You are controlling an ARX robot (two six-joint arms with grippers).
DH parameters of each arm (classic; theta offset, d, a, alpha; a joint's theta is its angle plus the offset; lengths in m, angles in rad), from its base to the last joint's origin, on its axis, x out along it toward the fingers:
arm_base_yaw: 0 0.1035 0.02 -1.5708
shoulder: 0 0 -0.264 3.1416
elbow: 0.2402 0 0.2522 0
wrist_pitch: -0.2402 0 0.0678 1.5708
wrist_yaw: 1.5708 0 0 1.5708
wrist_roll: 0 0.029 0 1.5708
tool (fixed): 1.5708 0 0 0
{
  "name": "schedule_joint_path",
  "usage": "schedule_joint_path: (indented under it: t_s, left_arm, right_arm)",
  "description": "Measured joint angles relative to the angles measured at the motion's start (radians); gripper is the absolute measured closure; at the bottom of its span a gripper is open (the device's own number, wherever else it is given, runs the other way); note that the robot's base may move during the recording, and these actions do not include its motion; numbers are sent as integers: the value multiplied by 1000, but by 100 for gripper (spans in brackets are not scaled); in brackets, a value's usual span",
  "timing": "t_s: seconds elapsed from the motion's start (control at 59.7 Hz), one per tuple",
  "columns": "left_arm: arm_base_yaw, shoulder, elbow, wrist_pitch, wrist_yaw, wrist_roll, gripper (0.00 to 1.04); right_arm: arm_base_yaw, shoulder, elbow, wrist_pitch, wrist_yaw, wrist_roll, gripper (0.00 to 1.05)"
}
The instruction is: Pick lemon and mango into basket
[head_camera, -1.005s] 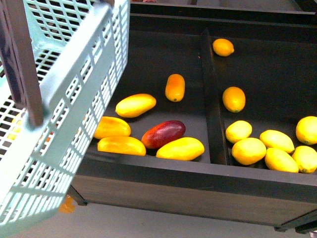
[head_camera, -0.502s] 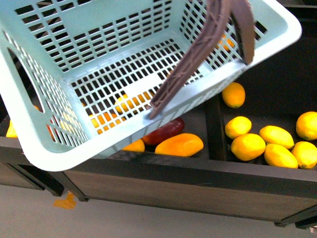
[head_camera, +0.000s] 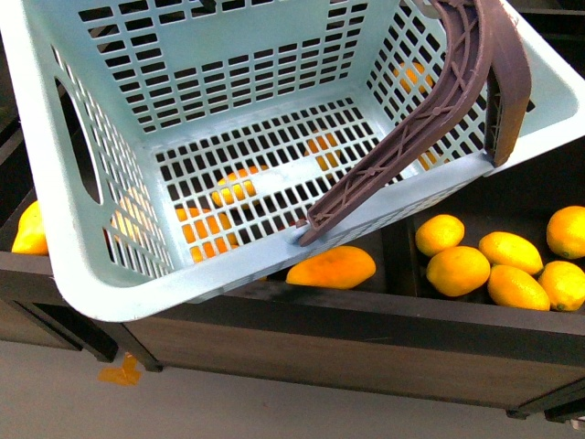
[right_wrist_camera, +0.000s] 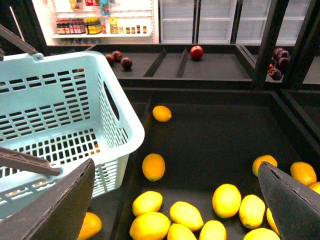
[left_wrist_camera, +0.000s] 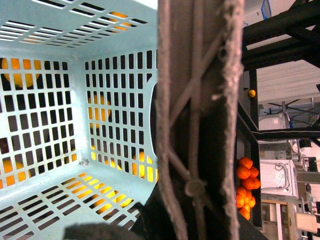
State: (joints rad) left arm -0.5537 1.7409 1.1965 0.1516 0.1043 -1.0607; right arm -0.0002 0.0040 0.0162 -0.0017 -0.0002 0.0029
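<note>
At upper left the light teal slotted plastic basket [head_camera: 50, 210] hangs empty; my right gripper [right_wrist_camera: 176, 165] gapes, holding nothing, and should next seek a small oval yellow lemon [head_camera: 457, 271]; my left gripper's hold I cannot tell.

You had black wooden display bin [right_wrist_camera: 215, 145] below, dark divider wall [head_camera: 395, 263] splitting it. Behind it, you saw round red apple [right_wrist_camera: 196, 51] in far compartment, and few dark round fruits [right_wrist_camera: 126, 62] in neighbouring one. Lit shelf of small bottles [right_wrist_camera: 100, 25] stood beyond. Orange tape scrap [head_camera: 122, 373] lay on grey floor [head_camera: 274, 412].
</note>
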Motion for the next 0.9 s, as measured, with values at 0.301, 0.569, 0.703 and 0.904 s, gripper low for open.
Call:
schedule_joint_path:
  t_s: [0.301, 0.569, 0.703, 0.904]
  left_arm:
    - [-2, 0, 0, 0, 5, 0, 100]
    - [-2, 0, 0, 0, 0, 2, 100]
    - [-2, 0, 0, 0, 0, 3, 100]
    - [-3, 0, 0, 0, 2, 2, 100]
  right_arm:
    - [-211, 652, 206, -196, -85, 167, 9]
    - [-299, 1404, 427, 292, -46, 94, 9]
    - [-288, 1690, 560, 311, -2, 70, 9]
    - [-263, 1929, 748, 292, 35, 114, 9]
